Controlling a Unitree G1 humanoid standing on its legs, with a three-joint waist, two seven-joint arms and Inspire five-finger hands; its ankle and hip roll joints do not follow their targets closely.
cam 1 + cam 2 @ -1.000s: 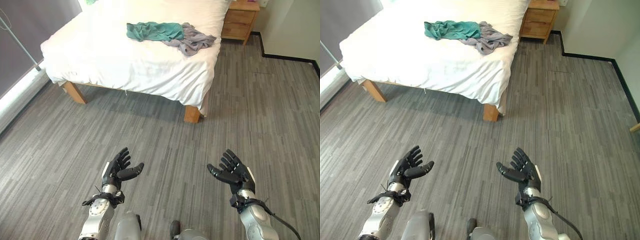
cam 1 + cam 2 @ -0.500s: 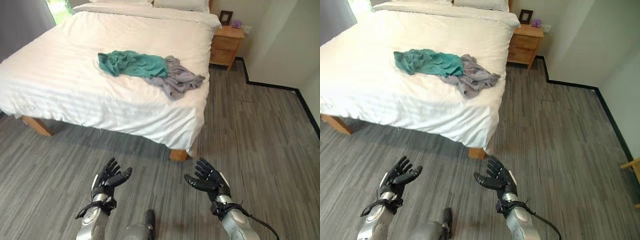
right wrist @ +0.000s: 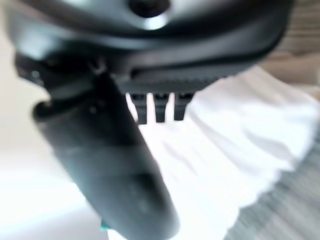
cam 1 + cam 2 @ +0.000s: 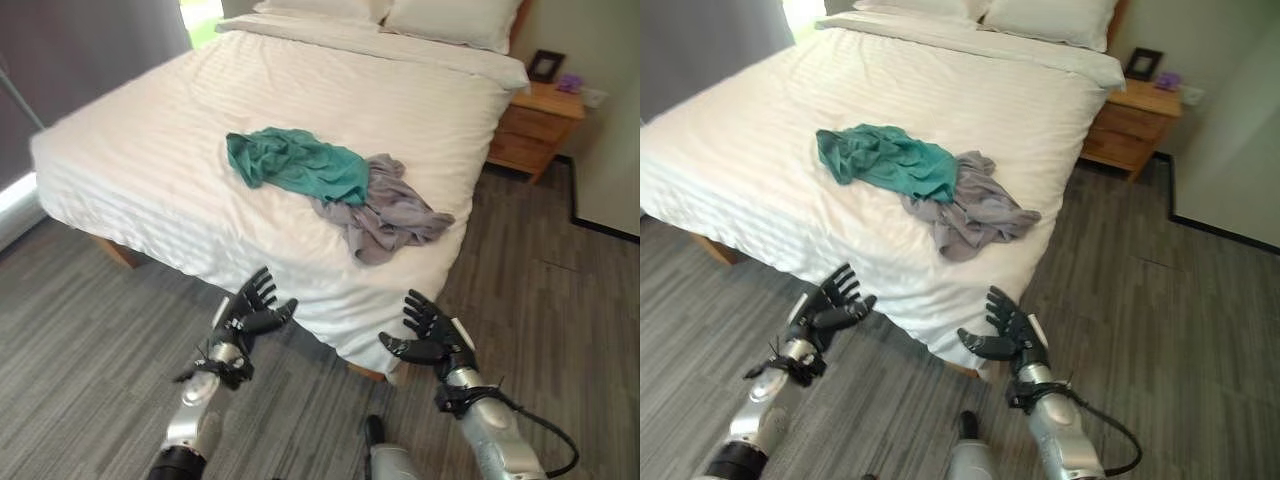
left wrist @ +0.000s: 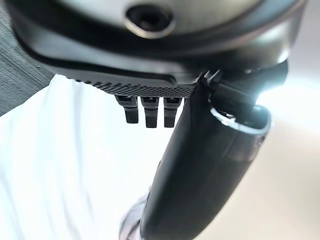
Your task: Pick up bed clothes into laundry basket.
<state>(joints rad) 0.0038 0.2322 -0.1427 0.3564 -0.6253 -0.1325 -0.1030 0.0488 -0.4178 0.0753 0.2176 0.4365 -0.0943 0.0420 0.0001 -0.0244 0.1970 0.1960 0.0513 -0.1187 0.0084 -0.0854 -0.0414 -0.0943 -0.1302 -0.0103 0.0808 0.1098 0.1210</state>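
Observation:
A teal garment (image 4: 296, 164) lies crumpled on the white bed (image 4: 150, 150), and a grey garment (image 4: 388, 214) lies against it toward the bed's near corner. My left hand (image 4: 247, 314) is held up in front of the bed's near edge with straight, spread fingers and nothing in it. My right hand (image 4: 432, 337) hovers by the bed's near corner, also open and empty. Both hands are short of the clothes. In the wrist views the left hand (image 5: 210, 150) and the right hand (image 3: 105, 150) face the white sheet.
A wooden nightstand (image 4: 542, 126) with a small picture frame (image 4: 545, 66) stands at the bed's far right. Two pillows (image 4: 400, 14) lie at the head. Grey plank floor (image 4: 560, 300) runs to the right of the bed. A dark curtain (image 4: 80, 50) hangs on the left.
The camera has come closer to the bed, so the clothes sit nearer and larger. Both hands have stayed open and now reach the bed's near edge.

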